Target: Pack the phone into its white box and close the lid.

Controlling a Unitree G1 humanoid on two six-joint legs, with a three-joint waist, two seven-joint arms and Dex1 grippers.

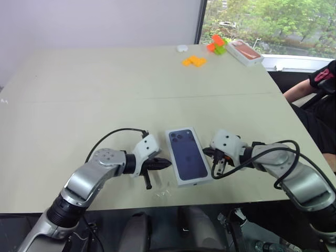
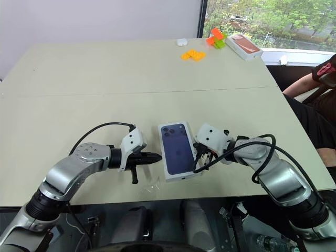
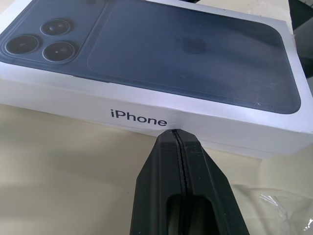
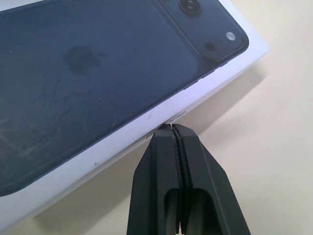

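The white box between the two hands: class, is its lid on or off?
On. The lid, printed with a phone picture, covers the white box; only a thin strip of base shows beneath it in the left wrist view.

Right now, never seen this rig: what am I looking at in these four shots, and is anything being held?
It is a two-armed humanoid robot at a pale green table. The two wide pictures come from the stereo camera on its head, looking down over its arms. The two close-ups come from cameras on each wrist, looking along that arm's black fingers.

In front of it lies the white box with its lid on; the lid's top carries a printed picture of a dark blue phone. The left gripper and the right gripper sit at opposite long sides of the box, jaws shut, tips at its side walls. Nothing is held.

A scrap of clear plastic wrap lies at the near table edge. At the far end are orange and green blocks and an orange-topped box. A person's arm shows at the right.
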